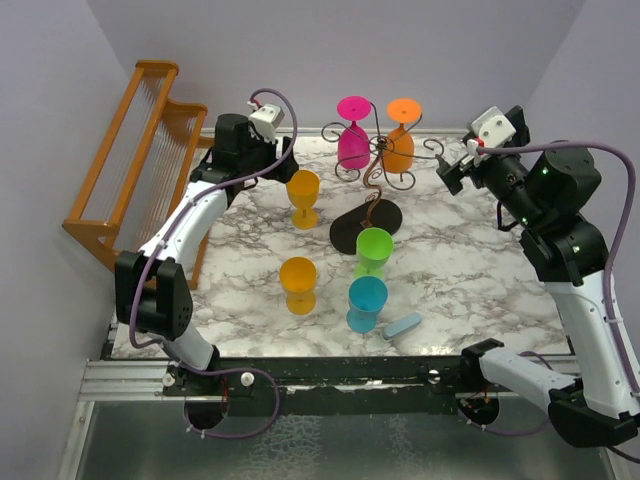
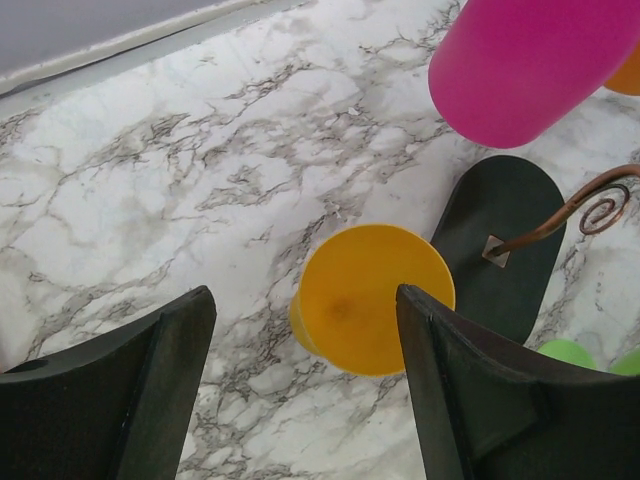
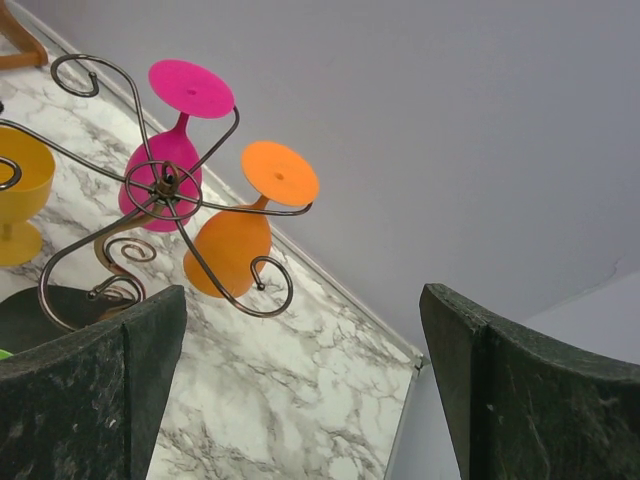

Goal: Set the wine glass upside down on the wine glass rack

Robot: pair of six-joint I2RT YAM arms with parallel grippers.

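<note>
The thin dark wire rack (image 1: 375, 160) stands at the back middle on a black oval base (image 1: 350, 235). A pink glass (image 1: 352, 140) and an orange glass (image 1: 399, 145) hang upside down on it. A yellow wine glass (image 1: 303, 195) stands upright left of the base. My left gripper (image 1: 283, 158) is open and empty above it. In the left wrist view the glass (image 2: 375, 300) sits below the left gripper (image 2: 305, 300), nearer the right finger. My right gripper (image 1: 447, 172) is open and empty to the right of the rack. The right wrist view shows the rack (image 3: 165, 185) to the left of that gripper (image 3: 303, 295).
A second yellow glass (image 1: 298, 283), a green glass (image 1: 374, 250) and a cyan glass (image 1: 366, 303) stand on the marble table (image 1: 460, 270) in front of the rack. A light blue piece (image 1: 403, 325) lies near the front edge. A large wooden rack (image 1: 140, 150) stands at the left.
</note>
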